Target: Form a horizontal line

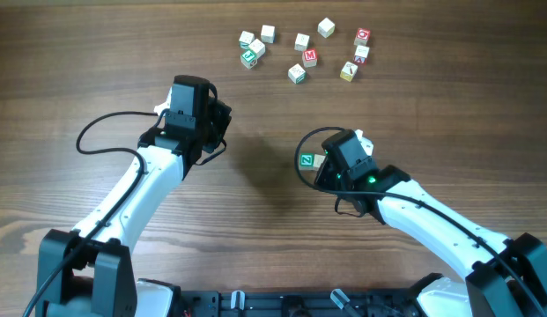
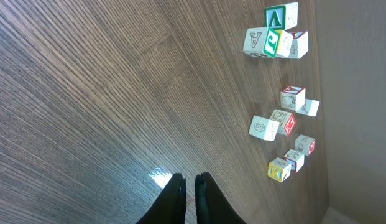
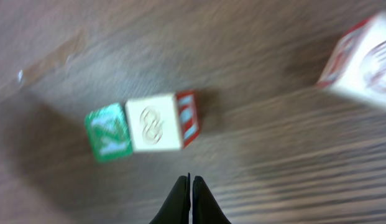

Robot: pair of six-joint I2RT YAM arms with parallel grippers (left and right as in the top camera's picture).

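Two small cubes sit touching in a short row on the bench, well apart from the cluster of cubes at its far side. In the right wrist view the green cube with a white letter is at the left end and the pale beige cube is at the right end. The beige cube's visible side is marked red and pale blue, though blur hides the detail. The right hand hangs just beside this row with its fingers pressed together, holding nothing. A red-marked cube lies off to one side, apart from the row. The left hand is over bare wood, away from the row. Its fingers are drawn nearly together to a thin slit with nothing between them, and its camera looks across at the cluster.
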